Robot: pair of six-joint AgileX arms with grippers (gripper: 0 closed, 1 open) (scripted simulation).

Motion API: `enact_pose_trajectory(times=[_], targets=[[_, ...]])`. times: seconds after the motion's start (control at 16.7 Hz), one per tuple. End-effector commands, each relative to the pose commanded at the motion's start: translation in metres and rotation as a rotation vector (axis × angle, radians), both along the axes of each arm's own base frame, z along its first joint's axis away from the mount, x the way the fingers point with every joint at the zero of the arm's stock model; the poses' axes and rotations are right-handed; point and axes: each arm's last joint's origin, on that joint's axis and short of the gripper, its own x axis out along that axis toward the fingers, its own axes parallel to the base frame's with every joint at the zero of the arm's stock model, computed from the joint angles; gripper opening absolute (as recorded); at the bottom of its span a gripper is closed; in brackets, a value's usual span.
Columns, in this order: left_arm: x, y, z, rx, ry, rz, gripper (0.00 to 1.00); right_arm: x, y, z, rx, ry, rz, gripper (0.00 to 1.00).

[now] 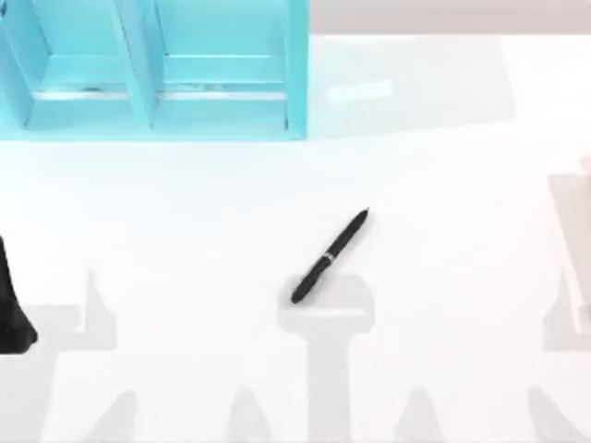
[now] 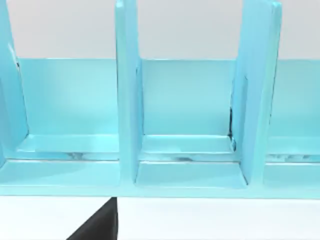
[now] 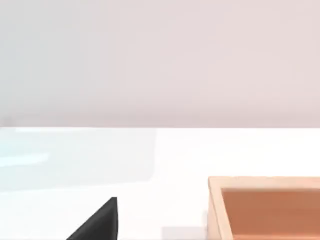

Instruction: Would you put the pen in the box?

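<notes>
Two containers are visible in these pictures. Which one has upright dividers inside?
The turquoise box at the table's far left has them; its dividers split it into compartments. The orange-brown tray, seen from the right wrist, shows one undivided hollow.

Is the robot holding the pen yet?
No, nothing is held. The pen lies alone on the white table, away from the box. The left arm is parked at the table's left edge.

Real workspace, not a lived-in room: a bare white table [image 1: 443, 185] with soft arm shadows meets a blank pale backdrop. Real props, a scuffed turquoise box [image 1: 222, 92] at far left and a wooden tray [image 3: 215, 210], confirm the physical setting.
</notes>
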Motion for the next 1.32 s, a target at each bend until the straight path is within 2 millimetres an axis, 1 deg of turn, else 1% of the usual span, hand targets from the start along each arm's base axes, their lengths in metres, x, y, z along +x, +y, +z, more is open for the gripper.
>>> enact_pose_trajectory(times=[0.18,0.3,0.36,0.54,0.72,0.9,1.08,1.2,1.32], targets=[[0.000,0.000,0.000,0.000,0.000,0.000,1.00,0.000,0.000,0.002,0.004,0.005,0.003,1.00],[0.000,0.000,0.000,0.000,0.000,0.000,1.00,0.000,0.002,0.010,0.025,0.033,0.017,1.00],[0.000,0.000,0.000,0.000,0.000,0.000,1.00,0.001,0.003,0.018,0.045,0.057,0.027,1.00],[0.000,0.000,0.000,0.000,0.000,0.000,1.00,0.007,0.008,0.052,0.125,0.158,0.056,1.00],[0.000,0.000,0.000,0.000,0.000,0.000,1.00,0.024,0.016,0.099,0.230,0.296,0.074,1.00],[0.000,0.000,0.000,0.000,0.000,0.000,1.00,0.056,0.030,0.150,0.342,0.460,0.070,1.00],[0.000,0.000,0.000,0.000,0.000,0.000,1.00,0.104,0.055,0.190,0.442,0.647,0.038,1.00],[0.000,0.000,0.000,0.000,0.000,0.000,1.00,0.142,0.079,0.206,0.494,0.781,0.000,1.00],[0.000,0.000,0.000,0.000,0.000,0.000,1.00,0.180,0.110,0.210,0.529,0.914,-0.054,1.00]])
